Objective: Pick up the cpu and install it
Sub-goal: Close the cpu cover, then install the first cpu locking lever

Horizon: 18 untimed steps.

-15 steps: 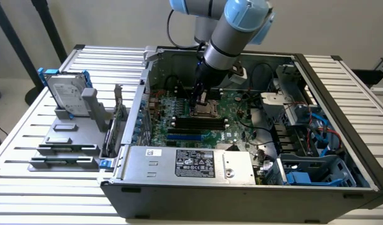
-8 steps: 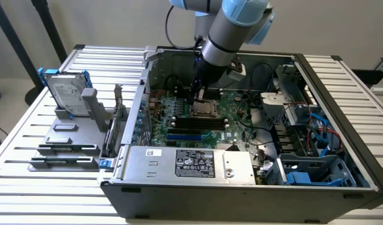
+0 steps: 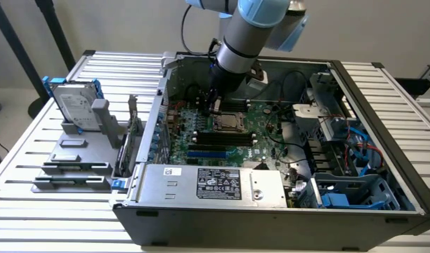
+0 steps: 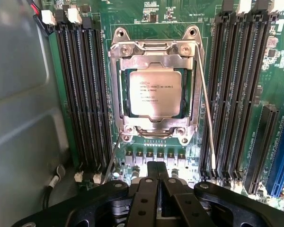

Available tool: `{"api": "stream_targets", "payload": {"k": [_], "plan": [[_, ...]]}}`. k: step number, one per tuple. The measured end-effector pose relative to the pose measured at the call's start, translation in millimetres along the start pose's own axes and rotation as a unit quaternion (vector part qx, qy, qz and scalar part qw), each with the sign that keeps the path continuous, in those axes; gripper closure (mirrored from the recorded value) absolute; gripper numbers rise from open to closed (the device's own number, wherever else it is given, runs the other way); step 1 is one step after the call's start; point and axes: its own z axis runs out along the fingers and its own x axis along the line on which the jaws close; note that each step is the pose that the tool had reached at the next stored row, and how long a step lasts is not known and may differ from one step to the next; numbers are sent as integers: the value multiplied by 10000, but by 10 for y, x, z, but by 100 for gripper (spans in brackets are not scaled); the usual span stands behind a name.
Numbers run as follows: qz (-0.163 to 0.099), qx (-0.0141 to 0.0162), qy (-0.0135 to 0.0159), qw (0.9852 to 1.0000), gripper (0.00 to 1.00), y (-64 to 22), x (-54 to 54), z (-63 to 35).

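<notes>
A: Where does the cpu (image 4: 155,93) sit?

B: Flat in its socket on the motherboard (image 4: 274,56), silver top up. The metal socket frame (image 4: 115,85) lies around its edges, and memory slots (image 4: 83,94) run along both sides.

A: And the claw?

B: The gripper (image 4: 157,168) hangs just beside the socket, apart from the chip. Its fingers are drawn together with nothing between them. In the exterior view it reaches down into the open computer case (image 3: 271,224), over the middle of the board.

A: So which step is this?

B: By my reading the placing is done: the chip is seated, not carried. What's in hand looks like the tail of the install, securing it or clearing off. I can't tell whether the thin wire lever (image 4: 206,109) along the frame is latched.

A: What would a move here call for?

B: Care, I'd judge. The levers are thin and close to the slots, so any contact wants a small, straight touch — and nothing should press on the chip's top.
</notes>
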Motion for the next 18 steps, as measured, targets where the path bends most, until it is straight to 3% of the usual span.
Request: {"api": "stream_targets", "payload": {"k": [14, 18], "plan": [[0, 0, -1, 10000, 89, -11, 0, 2], [3, -7, 4, 10000, 89, -118, -3, 32]]}}
